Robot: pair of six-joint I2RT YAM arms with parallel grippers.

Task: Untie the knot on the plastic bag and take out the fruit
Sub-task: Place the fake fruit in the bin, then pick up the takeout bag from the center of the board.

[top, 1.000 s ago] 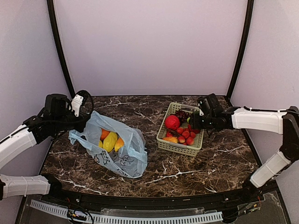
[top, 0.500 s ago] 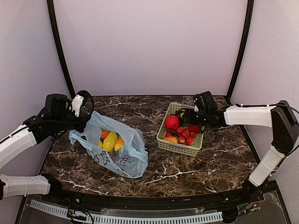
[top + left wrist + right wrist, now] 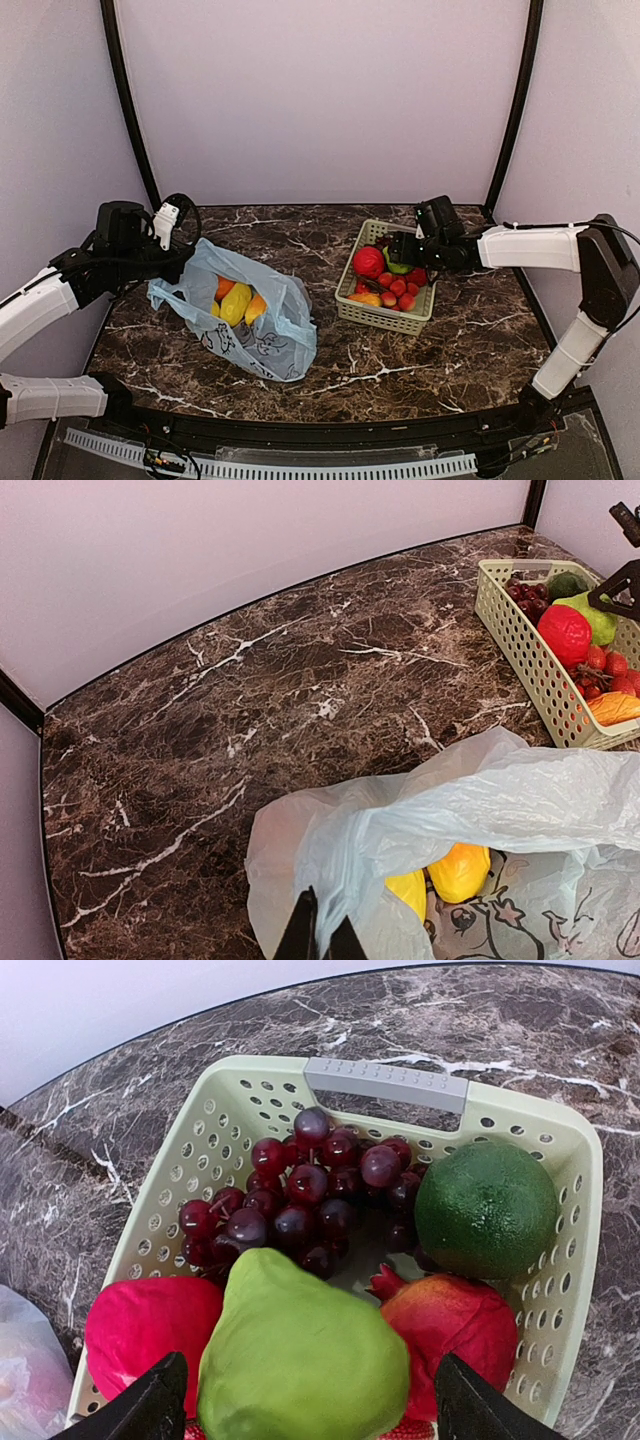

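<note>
The light blue plastic bag (image 3: 265, 335) lies on the left of the table with its mouth gaping, and no knot shows on it. Inside the bag are yellow fruit (image 3: 236, 303) and an orange fruit (image 3: 224, 287). In the left wrist view two yellow pieces (image 3: 458, 870) show under the film of the bag (image 3: 500, 800). My left gripper (image 3: 185, 255) (image 3: 325, 925) is shut on the bag's rim. My right gripper (image 3: 400, 258) (image 3: 312, 1400) hangs open over the basket. A light green fruit (image 3: 300, 1350) (image 3: 398, 266) lies between its fingers with a gap on each side.
The pale green lattice basket (image 3: 385, 318) (image 3: 385, 1083) stands right of centre. It holds dark grapes (image 3: 300, 1195), a dark green fruit (image 3: 485, 1210), a red fruit (image 3: 368, 261), a pomegranate (image 3: 460, 1325) and strawberries (image 3: 400, 290). Flat walls enclose the back and sides.
My right gripper has moved left over the basket and its jaws have widened, leaving the green fruit free between them. The left arm and the bag have not moved.
</note>
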